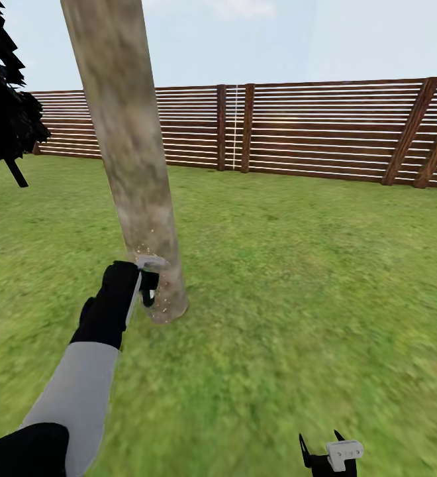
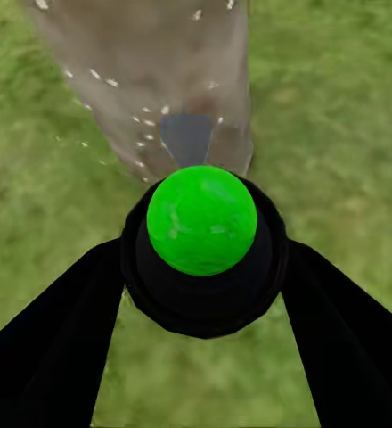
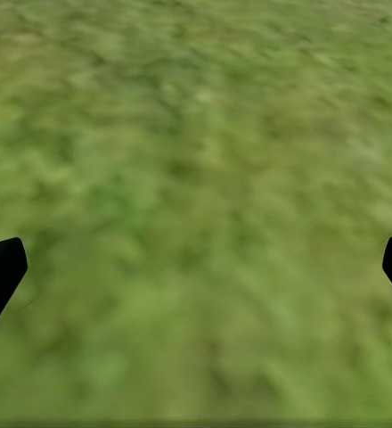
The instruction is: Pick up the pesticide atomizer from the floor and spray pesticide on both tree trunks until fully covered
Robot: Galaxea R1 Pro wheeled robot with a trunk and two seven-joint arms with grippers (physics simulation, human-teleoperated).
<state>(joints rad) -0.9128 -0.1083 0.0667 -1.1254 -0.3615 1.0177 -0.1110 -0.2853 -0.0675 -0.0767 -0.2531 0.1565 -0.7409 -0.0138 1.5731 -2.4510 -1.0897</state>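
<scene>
The left arm is stretched out forward and low, with the left gripper (image 1: pixel 142 285) clamped around the sprayer (image 2: pixel 201 234) right up against the foot of the tree trunk (image 1: pixel 129 152). From the wrist camera you can see the two black fingers (image 2: pixel 53 348) hugging the sprayer's black body, with its bright green round cap facing the camera and a grey nozzle pointing at the bark. Tiny whitish specks of spray (image 2: pixel 116 85) are dotted over the trunk near its base.

The right gripper (image 1: pixel 328 450) hangs low at the bottom edge, mostly cut off, fingers spread wide apart over plain grass (image 3: pixel 196 205) with nothing between them.

The trunk's top runs out of the picture, so no leaves show. In the head camera the sprayer is mostly hidden behind the gripper. A dark tree (image 1: pixel 3 99) pokes in on the left, half cut off. A brown slatted fence (image 1: pixel 311 126) runs along the back of the lawn.
</scene>
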